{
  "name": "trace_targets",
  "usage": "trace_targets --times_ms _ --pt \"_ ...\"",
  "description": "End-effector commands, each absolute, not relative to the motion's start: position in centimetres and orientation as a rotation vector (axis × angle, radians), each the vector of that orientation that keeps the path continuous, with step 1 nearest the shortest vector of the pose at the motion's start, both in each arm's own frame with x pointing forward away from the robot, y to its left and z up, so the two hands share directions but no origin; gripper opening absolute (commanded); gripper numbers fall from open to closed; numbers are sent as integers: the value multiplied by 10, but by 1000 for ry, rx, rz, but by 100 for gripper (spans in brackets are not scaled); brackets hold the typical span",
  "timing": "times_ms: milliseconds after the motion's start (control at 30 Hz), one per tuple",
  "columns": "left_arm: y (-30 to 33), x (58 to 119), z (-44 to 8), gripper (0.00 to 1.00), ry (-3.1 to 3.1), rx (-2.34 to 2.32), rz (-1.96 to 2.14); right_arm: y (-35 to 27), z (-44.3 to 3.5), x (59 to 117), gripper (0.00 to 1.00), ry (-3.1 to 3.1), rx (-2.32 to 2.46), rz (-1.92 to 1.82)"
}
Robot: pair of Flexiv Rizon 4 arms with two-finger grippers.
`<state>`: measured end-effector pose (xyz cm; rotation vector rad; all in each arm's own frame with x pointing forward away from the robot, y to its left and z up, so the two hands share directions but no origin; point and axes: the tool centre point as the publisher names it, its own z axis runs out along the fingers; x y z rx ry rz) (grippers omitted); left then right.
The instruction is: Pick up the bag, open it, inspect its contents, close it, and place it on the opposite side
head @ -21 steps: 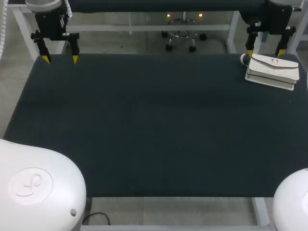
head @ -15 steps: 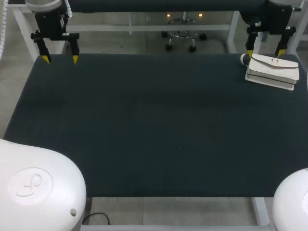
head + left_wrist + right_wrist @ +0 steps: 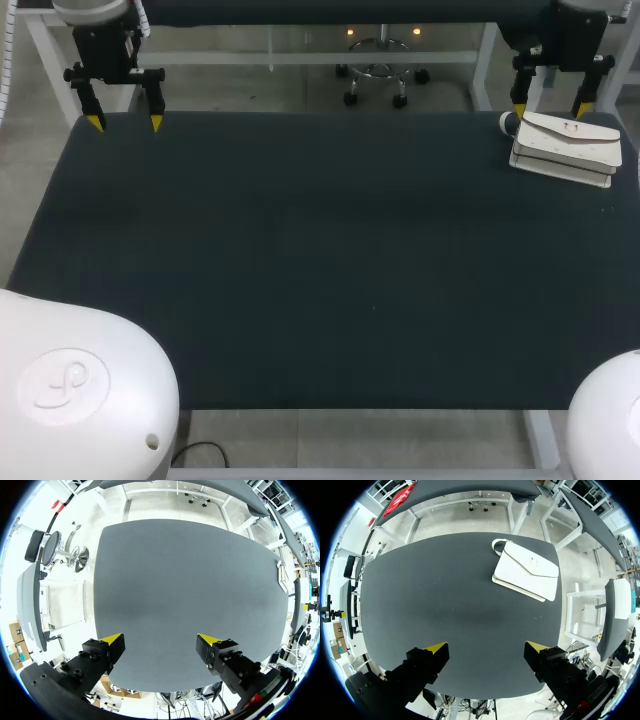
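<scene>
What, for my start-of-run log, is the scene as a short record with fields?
bag: white, flap down, lying flat at the far right corner
table: dark surface
left claw: open, empty, at the far left corner
right claw: open, empty, by the bag, not gripping it
task state: bag not yet picked up

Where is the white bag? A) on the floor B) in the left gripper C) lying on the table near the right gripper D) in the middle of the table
C: the white bag lies flat at the table's far right corner, below the open right gripper.
</scene>
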<state>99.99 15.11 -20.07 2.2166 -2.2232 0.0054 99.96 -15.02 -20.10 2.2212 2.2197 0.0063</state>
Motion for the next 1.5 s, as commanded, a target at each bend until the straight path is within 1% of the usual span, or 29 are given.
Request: trace_targets --times_ms 33,267,667,967,1133,1500 --pt "151 1000 -200 100 -2222 2219 3 -150 -200 1000 100 2220 2221 2" --pt "137 999 -200 100 -2510 1919 68 -157 -203 1001 100 2212 2248 9" --pt "120 985 -211 100 -2995 1126 376 -212 -217 1007 100 2069 2502 121" --pt "109 974 -218 100 -3143 500 619 -243 -231 1011 100 1994 2586 152" --pt "101 969 -222 100 -3174 203 679 -259 -241 1012 100 1975 2629 211" --pt "77 962 -238 100 -3143 -228 803 -284 -263 1014 100 1937 2672 314"
